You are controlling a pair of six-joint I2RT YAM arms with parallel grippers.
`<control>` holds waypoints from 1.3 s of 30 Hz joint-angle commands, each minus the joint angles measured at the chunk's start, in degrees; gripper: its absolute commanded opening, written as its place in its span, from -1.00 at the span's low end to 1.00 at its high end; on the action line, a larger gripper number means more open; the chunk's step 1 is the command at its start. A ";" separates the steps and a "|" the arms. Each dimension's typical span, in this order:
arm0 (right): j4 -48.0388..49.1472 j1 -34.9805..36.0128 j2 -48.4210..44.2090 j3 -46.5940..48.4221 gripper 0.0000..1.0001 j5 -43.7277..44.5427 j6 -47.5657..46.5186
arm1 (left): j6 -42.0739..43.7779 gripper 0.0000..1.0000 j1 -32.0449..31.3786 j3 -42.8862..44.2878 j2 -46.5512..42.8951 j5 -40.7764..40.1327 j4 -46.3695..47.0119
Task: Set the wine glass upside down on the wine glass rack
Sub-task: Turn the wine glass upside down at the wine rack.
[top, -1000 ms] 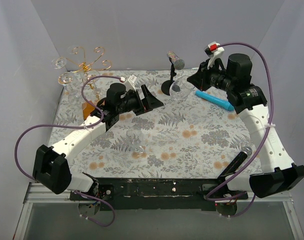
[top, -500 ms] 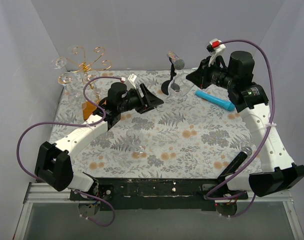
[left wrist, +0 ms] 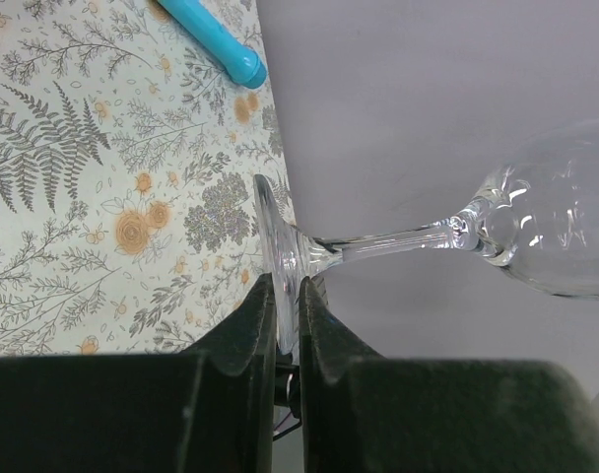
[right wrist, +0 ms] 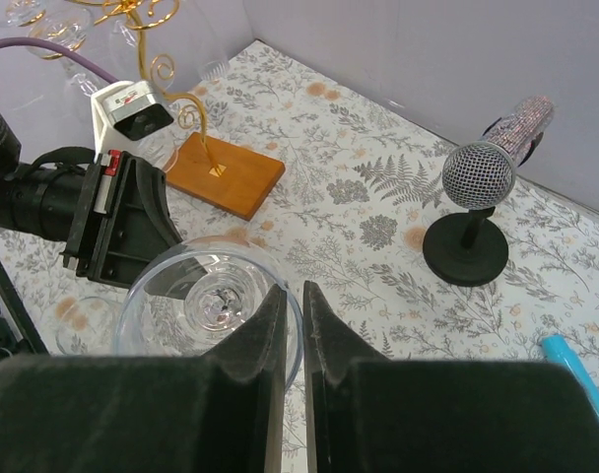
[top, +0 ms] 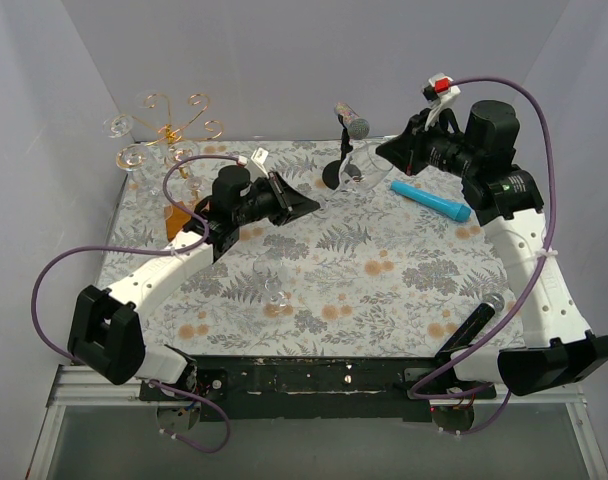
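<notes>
Spotted the glass (top: 352,175) up off the cloth (top: 384,270), lying on its side in mid-air and not upside down yet, well to the right of the rack (top: 169,130) and just beside the black mic stand (top: 341,172). Looked pinned from both ends. Had the left gripper (top: 309,205) clamped shut on the flat foot, with the edge of that foot squeezed between the two black fingers in the left wrist view and the stem and bowl running off to the right against the grey wall. Had the right gripper (top: 386,152) closed on the bowl's rim, thin glass wall nipped between its pads, open mouth of the bowl facing the right wrist camera. So, one glass gripped by two grippers, foot end toward the left arm, bowl end toward the right. Found the rack standing at the far left corner on its orange-brown wooden base, gold curls on top, with what looked like a couple of hung glasses (top: 119,125) dangling off the left side. Noticed a spare glass (top: 269,285) standing on the cloth near the left arm, clear of everything else. Also saw a blue flashlight (top: 429,200) lying flat on the cloth just right of the mic stand, under the right gripper's side of things.
</notes>
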 commanded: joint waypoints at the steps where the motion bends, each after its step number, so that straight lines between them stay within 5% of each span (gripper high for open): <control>1: 5.05 0.36 -2.78 0.54 -0.94 -4.54 2.03 | 0.95 -1.00 0.31 -1.53 -4.13 -0.84 2.21; 13: 4.26 0.18 -4.19 -1.57 0.10 -7.27 -0.07 | 10.34 -1.00 1.10 0.31 -11.51 -10.76 -1.73; 28: 0.22 -2.71 -6.29 -2.54 0.31 -16.48 -8.76 | 21.77 -1.00 1.54 6.28 -16.09 -19.20 -12.98; 39: -7.08 -20.82 -7.70 3.00 0.32 -41.72 -14.31 | 39.68 -1.00 1.54 23.67 -13.19 -28.08 -25.28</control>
